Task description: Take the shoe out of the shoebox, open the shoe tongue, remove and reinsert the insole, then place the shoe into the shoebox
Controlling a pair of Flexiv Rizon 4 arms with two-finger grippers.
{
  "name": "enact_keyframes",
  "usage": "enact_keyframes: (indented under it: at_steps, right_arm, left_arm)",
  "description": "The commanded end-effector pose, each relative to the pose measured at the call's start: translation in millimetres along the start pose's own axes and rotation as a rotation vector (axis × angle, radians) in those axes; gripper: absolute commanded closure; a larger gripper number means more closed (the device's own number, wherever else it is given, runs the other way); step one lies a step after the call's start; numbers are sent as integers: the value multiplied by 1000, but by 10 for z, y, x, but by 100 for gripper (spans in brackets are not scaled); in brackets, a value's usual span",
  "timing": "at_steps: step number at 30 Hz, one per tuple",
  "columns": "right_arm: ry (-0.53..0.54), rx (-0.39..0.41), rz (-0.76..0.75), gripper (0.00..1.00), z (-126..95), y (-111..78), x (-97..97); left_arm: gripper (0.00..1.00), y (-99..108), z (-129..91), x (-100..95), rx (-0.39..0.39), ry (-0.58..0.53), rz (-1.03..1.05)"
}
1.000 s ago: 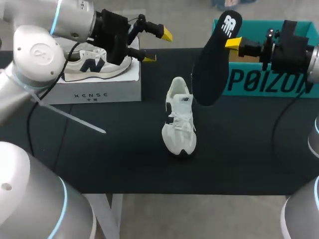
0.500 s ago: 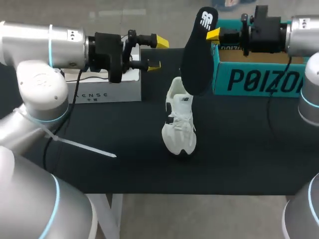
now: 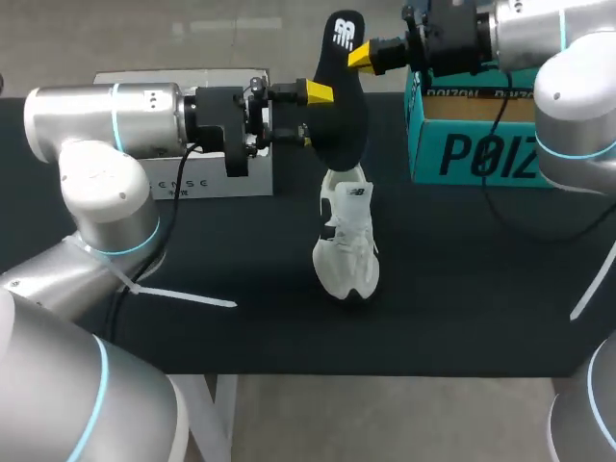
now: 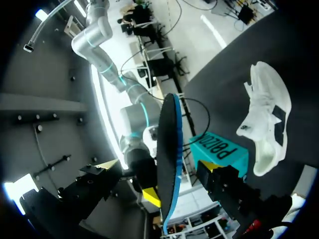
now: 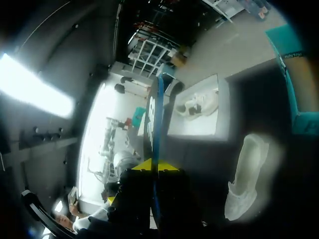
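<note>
Overhead, the right end effector (image 3: 360, 56) is clamped on the black insole (image 3: 341, 91) near its upper end, holding it upright in the air over the heel of the white shoe (image 3: 346, 241). The shoe lies on the black desk (image 3: 241, 327), beside the teal shoebox (image 3: 481, 154). The left end effector (image 3: 310, 114) is spread wide with the insole's middle between its fingers. From the left wrist, the insole (image 4: 167, 149) stands edge-on between the parted fingers of the left end effector (image 4: 158, 167), neither one touching it, with the shoe (image 4: 266, 124) and shoebox (image 4: 219, 152) beyond. From the right wrist, the right end effector (image 5: 153, 165) pinches the insole (image 5: 153, 114) from both sides, with the shoe (image 5: 244, 174) on the desk below.
</note>
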State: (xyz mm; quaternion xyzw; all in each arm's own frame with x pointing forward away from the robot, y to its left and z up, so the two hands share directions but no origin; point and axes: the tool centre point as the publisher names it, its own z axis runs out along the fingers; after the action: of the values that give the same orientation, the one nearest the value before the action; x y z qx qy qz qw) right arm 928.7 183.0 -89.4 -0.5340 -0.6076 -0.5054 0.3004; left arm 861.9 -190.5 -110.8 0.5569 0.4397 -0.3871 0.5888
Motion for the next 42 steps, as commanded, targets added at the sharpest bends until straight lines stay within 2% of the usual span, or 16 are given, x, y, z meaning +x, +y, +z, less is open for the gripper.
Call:
enact_keyframes:
  at_steps: [1, 2, 7, 9, 12, 16, 18, 20, 21, 32, 33, 34, 42]
  right_arm:
    - [-4, 23, 4, 100, 214, 54, -31]
    - [-3, 22, 5, 100, 214, 54, -32]
    - [-13, 9, 4, 100, 141, 92, -54]
    - [-13, 9, 3, 100, 132, 93, -47]
    - [-14, 11, 0, 100, 131, 89, -45]
    - [-12, 19, -1, 100, 138, 59, -42]
    - [-13, 23, -1, 100, 138, 47, -49]
    - [-14, 26, 0, 100, 137, 43, -50]
    - [-15, 28, 0, 100, 136, 41, -51]
    - [-4, 15, -3, 98, 124, 19, -28]
    - [-4, 2, -3, 20, 110, 17, -27]
    - [2, -10, -8, 0, 84, 22, -29]
    - [18, -31, -20, 0, -287, -100, -92]
  left_arm:
    - [33, 9, 36, 34, -3, -39, -1]
    - [48, 9, 35, 35, -3, -39, 0]
    - [53, 13, 26, 41, -12, -33, -10]
    - [65, 17, 20, 46, -12, -36, -15]
    - [70, 26, 11, 55, -16, -28, -21]
    - [64, 33, -17, 68, -28, -26, -21]
    - [66, 30, -38, 73, -33, -25, -20]
    - [79, 24, -56, 78, -39, -24, -22]
    - [100, 23, -62, 81, -41, -23, -24]
    - [100, 26, -78, 105, -52, -17, -31]
    - [100, 31, -78, 105, -52, -17, -31]
    - [100, 36, -78, 105, -51, -17, -30]
    - [100, 113, -144, 84, -53, -15, -50]
